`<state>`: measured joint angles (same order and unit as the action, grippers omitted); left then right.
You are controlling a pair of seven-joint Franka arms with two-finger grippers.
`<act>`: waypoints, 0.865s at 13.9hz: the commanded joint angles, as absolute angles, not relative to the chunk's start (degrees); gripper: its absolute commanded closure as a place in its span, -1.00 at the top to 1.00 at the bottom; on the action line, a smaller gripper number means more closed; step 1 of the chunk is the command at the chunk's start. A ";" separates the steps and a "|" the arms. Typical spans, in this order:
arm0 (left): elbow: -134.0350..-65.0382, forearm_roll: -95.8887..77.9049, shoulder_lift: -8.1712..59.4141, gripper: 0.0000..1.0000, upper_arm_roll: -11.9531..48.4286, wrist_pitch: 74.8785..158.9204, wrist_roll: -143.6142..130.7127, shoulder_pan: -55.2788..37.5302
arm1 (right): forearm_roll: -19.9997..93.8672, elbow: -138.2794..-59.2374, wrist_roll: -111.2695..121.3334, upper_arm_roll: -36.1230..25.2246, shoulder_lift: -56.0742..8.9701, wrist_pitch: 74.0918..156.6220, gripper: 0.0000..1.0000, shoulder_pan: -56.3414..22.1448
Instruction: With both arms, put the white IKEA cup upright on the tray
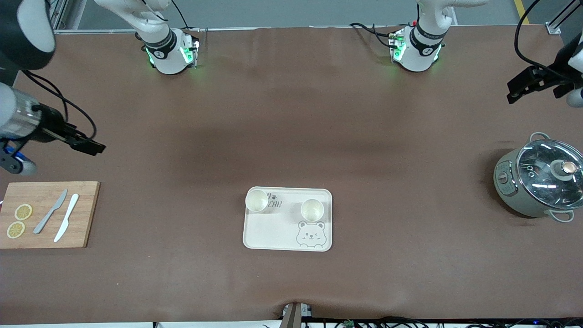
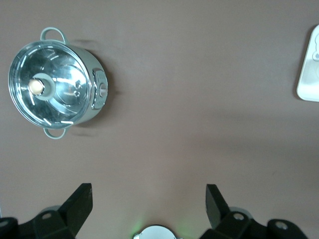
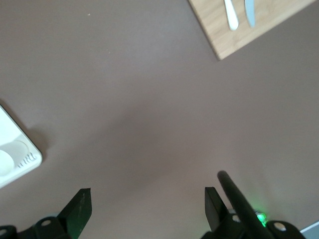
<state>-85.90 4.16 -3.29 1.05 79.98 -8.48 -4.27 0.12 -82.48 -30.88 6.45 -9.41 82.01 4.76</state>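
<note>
The cream tray with a bear drawing lies in the middle of the table. Two white cups stand upright on it, mouths up: one on the lettering at the right arm's end, the other just above the bear face. My right gripper hangs open and empty over bare table near the cutting board. My left gripper hangs open and empty over bare table near the pot. A tray corner shows in the left wrist view and in the right wrist view. Both grippers are well away from the tray.
A wooden cutting board with two knives and lemon slices lies at the right arm's end, and shows in the right wrist view. A grey pot with a glass lid stands at the left arm's end, and shows in the left wrist view.
</note>
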 commanded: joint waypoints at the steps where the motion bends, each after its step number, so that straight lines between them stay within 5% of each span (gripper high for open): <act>1: -92.01 3.25 -8.07 1.00 3.33 82.70 -8.70 -3.87 | 0.09 -84.90 -15.71 2.04 -5.89 81.91 1.00 5.10; 5: -96.24 3.08 -10.99 1.00 7.12 86.57 -8.44 0.61 | 0.26 -84.90 0.17 -4.12 -1.77 80.34 1.00 4.40; 12: -95.28 0.62 -8.35 1.00 6.86 88.68 -7.47 0.97 | 0.09 -84.90 0.35 -4.13 3.95 79.10 1.00 2.90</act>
